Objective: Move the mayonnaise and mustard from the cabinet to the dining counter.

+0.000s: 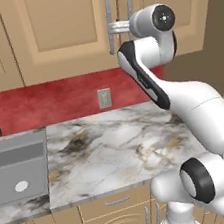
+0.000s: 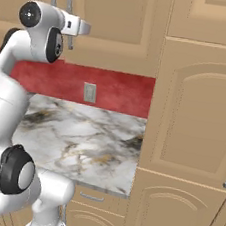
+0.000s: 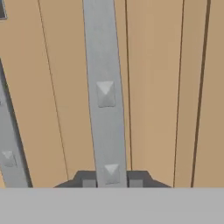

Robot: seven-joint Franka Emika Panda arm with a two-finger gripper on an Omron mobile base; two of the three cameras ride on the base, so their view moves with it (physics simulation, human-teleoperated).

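Note:
The cabinet (image 1: pixel 58 36) hangs above the counter with its panelled doors closed, so the mayonnaise and mustard are hidden. My arm reaches up to the two long silver bar handles where the doors meet. My gripper (image 1: pixel 111 28) is shut on one cabinet handle (image 1: pixel 107 6). In the hand view that handle (image 3: pixel 105 87) runs straight up from between my two dark fingertips (image 3: pixel 89 181), which hug it on both sides, and the other bar (image 3: pixel 6 153) runs along the left edge. From the right base view, the gripper (image 2: pixel 86 28) is closed around the cabinet handle. The dining counter is out of view.
Below the cabinet lies a veined marble counter (image 1: pixel 113 144) with a grey sink (image 1: pixel 21 167) at its left end. A red backsplash with a wall outlet (image 1: pixel 104 98) runs behind it. A tall wooden cupboard (image 2: pixel 194 121) closes off the right side.

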